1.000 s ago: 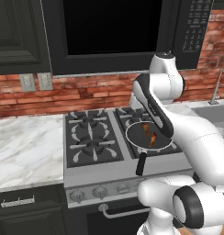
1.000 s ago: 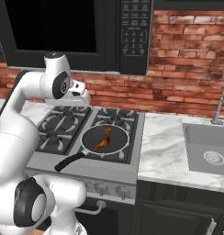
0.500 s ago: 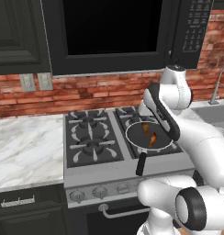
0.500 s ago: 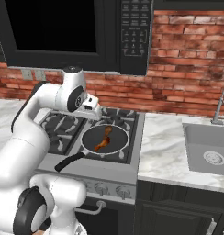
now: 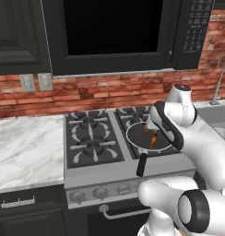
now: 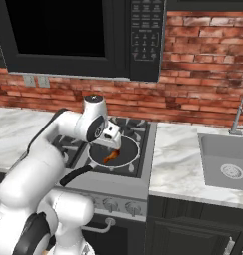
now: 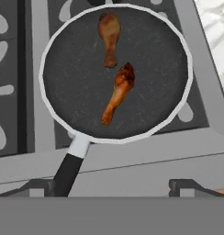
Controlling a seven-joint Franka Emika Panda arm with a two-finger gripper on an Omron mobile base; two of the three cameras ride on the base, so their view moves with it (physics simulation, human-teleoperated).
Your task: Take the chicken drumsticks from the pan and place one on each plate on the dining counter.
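Hand view, looking straight down: the gripper [image 7: 113, 186] hangs above the stove with its two dark fingertips [image 7: 38, 187] spread far apart at the bottom of the picture, open and holding nothing. Below it sits the pan [image 7: 77, 92], round, dark inside with a pale rim, and its black handle [image 7: 68, 172] runs down toward the lower left. Two chicken drumsticks lie inside it. One drumstick [image 7: 109, 37] rests near the far rim, roughly upright in the picture. The second drumstick [image 7: 118, 92] lies near the middle of the pan, slanting from upper right to lower left. The two pieces sit close together but do not touch.

In the left base view, the white arm bends over the pan [image 5: 138, 138], which rests on the front right burner of a grey gas stove [image 5: 93, 143], handle pointing toward the stove's front edge. An orange-brown drumstick [image 5: 152, 138] shows beside the arm. A marble worktop [image 5: 22, 147] lies left of the stove, against a red brick wall [image 5: 109, 90].

In the right base view, a sink [image 6: 228, 164] is set into the marble to the right of the stove.
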